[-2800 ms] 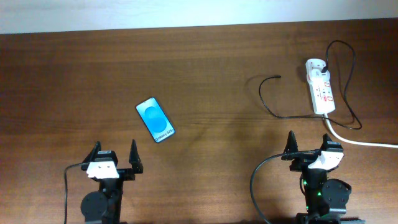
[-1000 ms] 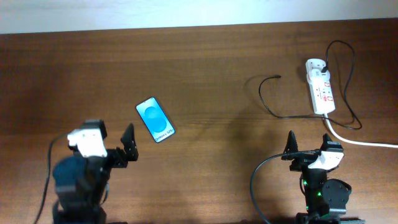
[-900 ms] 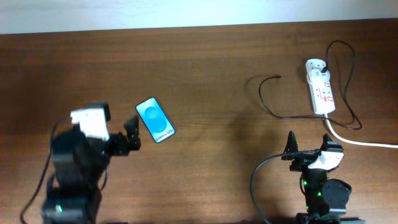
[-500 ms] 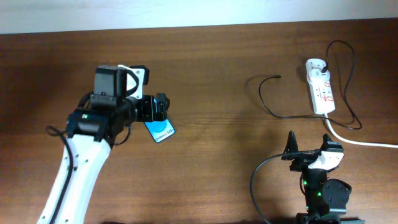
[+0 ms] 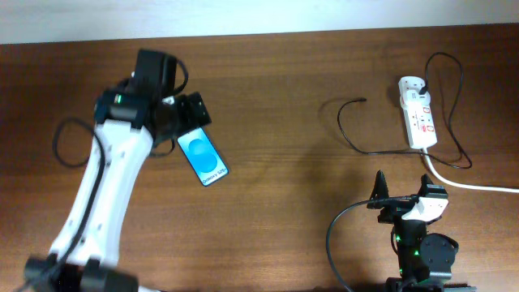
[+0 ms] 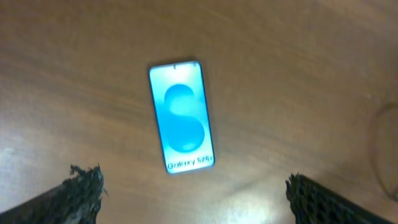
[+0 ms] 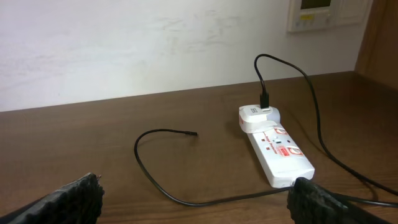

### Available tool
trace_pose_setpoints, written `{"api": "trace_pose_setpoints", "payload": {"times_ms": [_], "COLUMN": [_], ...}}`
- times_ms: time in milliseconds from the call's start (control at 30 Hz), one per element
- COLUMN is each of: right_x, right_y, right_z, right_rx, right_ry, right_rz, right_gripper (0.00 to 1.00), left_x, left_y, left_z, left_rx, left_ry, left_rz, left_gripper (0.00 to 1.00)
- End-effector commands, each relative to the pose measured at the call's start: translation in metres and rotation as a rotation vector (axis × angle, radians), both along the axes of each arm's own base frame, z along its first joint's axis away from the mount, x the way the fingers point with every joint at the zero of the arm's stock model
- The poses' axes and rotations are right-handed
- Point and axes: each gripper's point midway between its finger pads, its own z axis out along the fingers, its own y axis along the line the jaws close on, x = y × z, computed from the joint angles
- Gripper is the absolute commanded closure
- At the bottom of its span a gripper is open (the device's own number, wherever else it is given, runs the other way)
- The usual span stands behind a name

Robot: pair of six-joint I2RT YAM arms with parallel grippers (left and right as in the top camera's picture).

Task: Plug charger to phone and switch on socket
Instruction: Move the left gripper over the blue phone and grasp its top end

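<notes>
Blue-screened phone (image 5: 203, 156) lies flat at 9 o'clock on the table (image 5: 276, 73), Galaxy end toward 5 o'clock. Left claw (image 6: 193, 182) hovers over it, wide and empty, likely lining up to straddle it. Right claw (image 5: 402, 193) is wide, empty, parked at 5 o'clock and facing the loose charger tip (image 7: 194, 133) at 1 o'clock. Adapter (image 7: 258, 117) sits in the socket (image 5: 418, 118) at 2 o'clock.

White wall (image 7: 124, 43) behind wooden table (image 7: 93, 140)
</notes>
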Motion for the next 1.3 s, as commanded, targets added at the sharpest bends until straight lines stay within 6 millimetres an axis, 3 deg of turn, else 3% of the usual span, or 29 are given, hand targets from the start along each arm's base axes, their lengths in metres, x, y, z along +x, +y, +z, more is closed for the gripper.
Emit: {"api": "trace_pose_setpoints", "payload": {"times_ms": [0, 100, 300, 367, 700, 867, 1267], "right_x": [0.000, 0.000, 0.000, 0.000, 0.000, 0.000, 0.000], "right_y": [0.000, 0.000, 0.000, 0.000, 0.000, 0.000, 0.000], "right_z": [-0.002, -0.002, -0.002, -0.002, -0.002, -0.002, -0.002], "right_rx": [0.004, 0.004, 0.004, 0.004, 0.004, 0.004, 0.004], "right_ry": [0.002, 0.002, 0.002, 0.002, 0.002, 0.002, 0.002], "right_rz": [0.001, 0.001, 0.001, 0.001, 0.001, 0.001, 0.001], "right_gripper": [0.01, 0.01, 0.01, 0.01, 0.01, 0.01, 0.02], "left_x": [0.020, 0.018, 0.015, 0.013, 0.009, 0.010, 0.004], "left_y": [0.003, 0.001, -0.004, -0.014, -0.011, -0.016, 0.003], "left_z": [-0.020, -0.047, -0.069, -0.086, -0.165, -0.193, -0.212], "left_rx": [0.053, 0.074, 0.048, -0.004, 0.029, 0.002, -0.037], "left_ry": [0.092, 0.181, 0.219, 0.244, 0.430, 0.478, 0.505], "left_rz": [0.041, 0.033, 0.018, 0.002, 0.016, 0.014, 0.122], "left_gripper": [0.01, 0.01, 0.01, 0.01, 0.01, 0.01, 0.01]}}
